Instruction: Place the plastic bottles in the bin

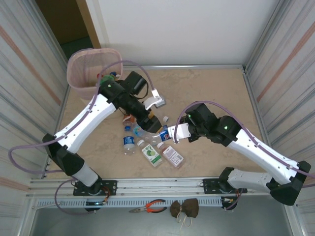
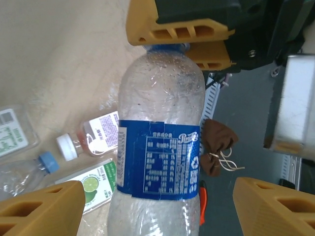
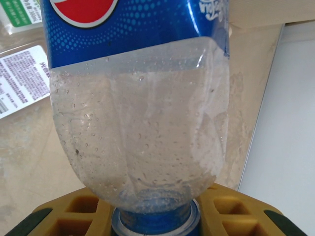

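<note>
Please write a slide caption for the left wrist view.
Right gripper holds a blue-labelled Pepsi bottle by its cap between the open left fingers.

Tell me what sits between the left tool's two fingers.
In the left wrist view, the blue-labelled clear bottle sits between the open fingers of the left tool, untouched; the right tool grips its cap.

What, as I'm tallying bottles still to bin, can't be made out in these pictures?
- Top view: the bin's contents; the left arm covers part of its mouth, so no count.
- Top view: whatever lies under the left gripper; the loose bottles' labels are too small to read.
- Left wrist view: the Pepsi bottle's base, cut off by the bottom edge.
- Right wrist view: its label's top, cut off by the top edge.
</note>
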